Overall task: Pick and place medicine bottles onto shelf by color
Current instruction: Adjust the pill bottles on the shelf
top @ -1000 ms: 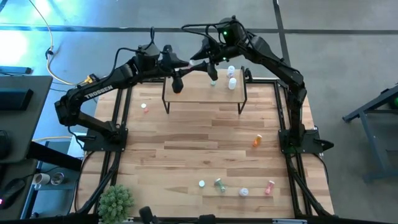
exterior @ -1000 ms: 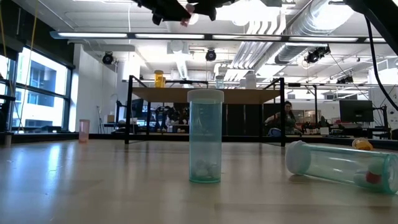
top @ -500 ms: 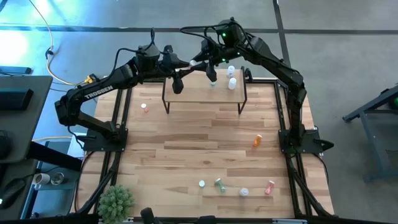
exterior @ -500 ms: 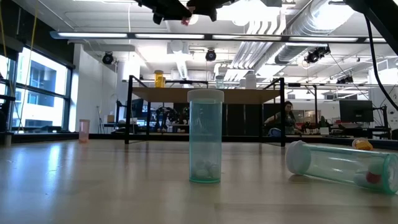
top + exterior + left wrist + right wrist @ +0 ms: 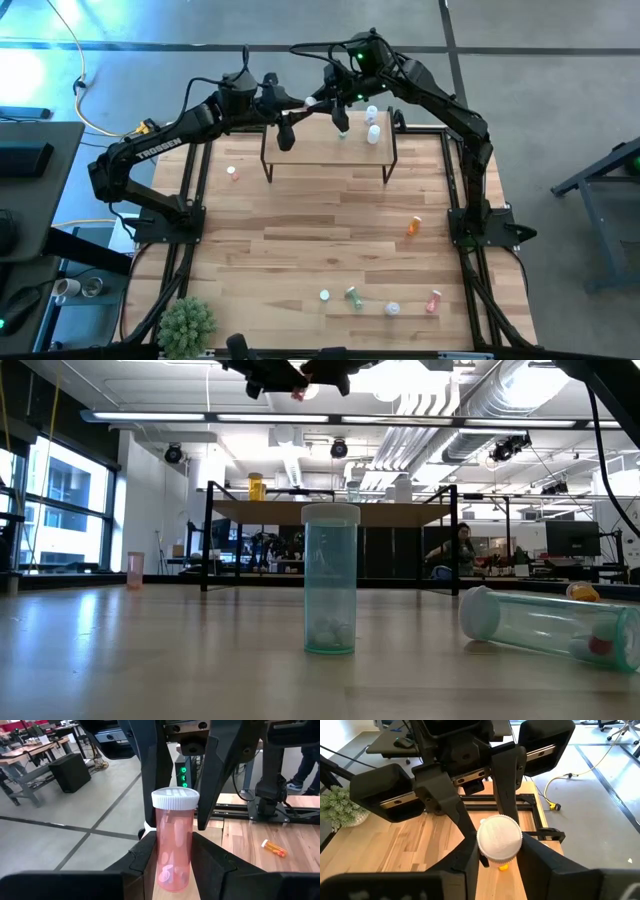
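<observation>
Left wrist view has the clearest look: the pink bottle (image 5: 174, 845) stands upright, pinched low on its body by the left gripper (image 5: 175, 862). The right gripper (image 5: 500, 851) has just squeezed in from half open, and its fingers now press on both sides of the white cap (image 5: 499, 837). So both arms hold the same bottle in mid-air, above the far-left corner of the shelf (image 5: 330, 152). Looks to me like a handover about halfway done, with the left not yet letting go. Both arms are stretched toward each other, wrists nearly nose to nose, well above the table (image 5: 300, 240).
</observation>
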Action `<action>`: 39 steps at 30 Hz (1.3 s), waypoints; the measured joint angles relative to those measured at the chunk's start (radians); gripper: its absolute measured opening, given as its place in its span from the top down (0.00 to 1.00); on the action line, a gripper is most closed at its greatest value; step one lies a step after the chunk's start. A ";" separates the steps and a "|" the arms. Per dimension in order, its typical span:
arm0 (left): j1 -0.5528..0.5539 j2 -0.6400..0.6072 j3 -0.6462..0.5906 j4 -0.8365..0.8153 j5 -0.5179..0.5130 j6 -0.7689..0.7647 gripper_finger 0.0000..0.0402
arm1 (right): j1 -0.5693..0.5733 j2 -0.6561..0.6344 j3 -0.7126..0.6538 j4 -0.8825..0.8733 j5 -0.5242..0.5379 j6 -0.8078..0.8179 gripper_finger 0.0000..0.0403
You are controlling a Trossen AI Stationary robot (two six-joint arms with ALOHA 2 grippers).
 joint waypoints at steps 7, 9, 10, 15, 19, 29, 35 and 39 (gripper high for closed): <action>0.000 0.000 0.000 0.000 0.000 0.000 0.76 | 0.000 0.000 0.000 0.000 0.000 0.000 0.75; 0.000 0.000 0.000 0.000 -0.001 0.000 0.75 | 0.000 0.000 0.000 0.000 0.000 0.000 0.76; 0.000 0.000 0.000 0.000 -0.001 -0.001 0.75 | 0.000 0.000 0.000 0.000 0.000 0.000 0.76; 0.000 0.000 0.000 -0.010 -0.003 -0.007 0.68 | 0.000 0.000 0.000 0.001 0.001 0.000 0.76; 0.000 0.000 0.000 -0.039 -0.006 -0.025 0.60 | 0.000 0.000 0.000 -0.003 0.037 0.000 0.76; 0.027 -0.060 0.000 -0.109 -0.081 -0.060 0.49 | -0.008 0.000 0.000 -0.005 0.173 0.082 0.76; 0.036 -0.121 0.000 -0.134 -0.082 -0.056 0.48 | -0.008 0.000 0.000 -0.005 0.227 0.152 0.76; 0.036 -0.161 0.000 -0.140 -0.089 -0.032 0.48 | -0.007 0.000 0.000 -0.004 0.273 0.162 0.76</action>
